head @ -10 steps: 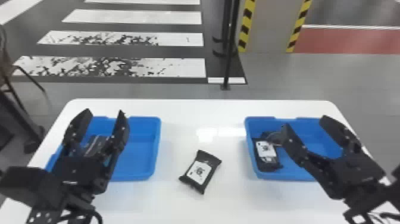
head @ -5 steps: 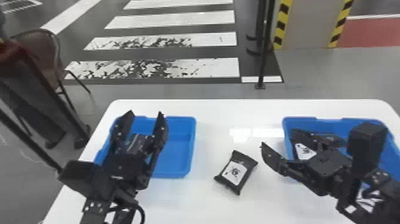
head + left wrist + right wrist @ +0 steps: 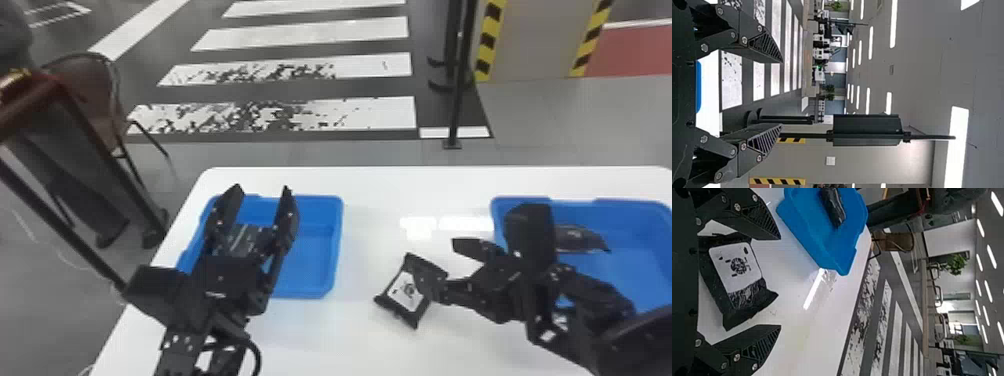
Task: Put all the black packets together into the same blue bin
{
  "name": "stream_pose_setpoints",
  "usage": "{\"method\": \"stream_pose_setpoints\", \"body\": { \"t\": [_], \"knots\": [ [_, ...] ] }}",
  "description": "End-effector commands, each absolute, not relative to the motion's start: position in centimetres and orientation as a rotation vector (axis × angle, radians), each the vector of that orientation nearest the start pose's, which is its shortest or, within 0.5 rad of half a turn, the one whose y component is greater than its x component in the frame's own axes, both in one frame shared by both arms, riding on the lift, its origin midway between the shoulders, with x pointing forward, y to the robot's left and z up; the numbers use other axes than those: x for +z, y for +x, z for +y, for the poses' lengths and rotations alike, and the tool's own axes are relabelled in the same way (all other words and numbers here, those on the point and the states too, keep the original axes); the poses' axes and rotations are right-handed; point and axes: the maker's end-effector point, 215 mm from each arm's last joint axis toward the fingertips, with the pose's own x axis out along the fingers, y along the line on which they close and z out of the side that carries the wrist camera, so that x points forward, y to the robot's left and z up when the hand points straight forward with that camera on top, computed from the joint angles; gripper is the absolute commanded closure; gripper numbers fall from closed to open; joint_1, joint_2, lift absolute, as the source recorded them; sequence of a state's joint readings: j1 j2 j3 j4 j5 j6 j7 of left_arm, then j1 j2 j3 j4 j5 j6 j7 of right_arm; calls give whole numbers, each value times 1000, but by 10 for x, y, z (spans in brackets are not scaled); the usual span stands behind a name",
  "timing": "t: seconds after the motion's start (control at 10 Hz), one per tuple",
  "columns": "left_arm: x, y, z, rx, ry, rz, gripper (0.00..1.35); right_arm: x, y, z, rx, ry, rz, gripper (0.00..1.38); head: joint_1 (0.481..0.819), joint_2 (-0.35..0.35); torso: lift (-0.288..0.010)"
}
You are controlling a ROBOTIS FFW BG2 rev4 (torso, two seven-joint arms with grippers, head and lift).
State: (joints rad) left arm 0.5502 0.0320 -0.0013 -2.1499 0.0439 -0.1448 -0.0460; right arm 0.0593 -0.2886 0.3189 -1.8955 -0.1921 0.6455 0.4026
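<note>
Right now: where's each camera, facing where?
Head: on the head, forward and down at the table; left claw, right claw show.
Left wrist: that wrist, roughly level past its claw, across the crosswalk.
Right wrist: that wrist, past its claw and the loose packet toward the left bin.
Head, right wrist share packet and bin.

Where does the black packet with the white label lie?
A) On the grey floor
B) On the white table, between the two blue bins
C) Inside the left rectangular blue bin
B: the black packet rests on the white table, with the left blue bin and right blue bin either side.
</note>
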Motion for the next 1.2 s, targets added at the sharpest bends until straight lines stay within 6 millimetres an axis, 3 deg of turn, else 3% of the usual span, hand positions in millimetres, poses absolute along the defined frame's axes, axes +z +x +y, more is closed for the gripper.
{"method": "stream_pose_setpoints", "body": {
  "t": [0.0,0.4,0.6,0.7,0.8,0.9,1.1],
  "knots": [
    [-257,432,215,-70,-17,-178,498,-452,466,-24,817,-85,551,222,695,200,-110],
    [-260,433,214,-73,-24,-170,498,-499,471,-18,849,-169,668,209,695,240,-110],
    [-260,435,210,-80,-29,-173,498,-542,472,-15,908,-226,756,209,695,239,-110],
    [-260,436,208,-84,-35,-175,498,-550,472,-14,919,-214,756,265,695,240,-110],
    [-260,434,209,-82,-35,-175,498,-544,471,-9,929,-213,737,822,695,238,-110],
    [-263,434,211,-77,-38,-170,498,-533,468,3,949,-195,709,1121,695,240,-110],
    [-261,433,212,-78,-36,-178,498,-524,467,10,953,-184,681,1130,695,259,-110]
  ]
}}
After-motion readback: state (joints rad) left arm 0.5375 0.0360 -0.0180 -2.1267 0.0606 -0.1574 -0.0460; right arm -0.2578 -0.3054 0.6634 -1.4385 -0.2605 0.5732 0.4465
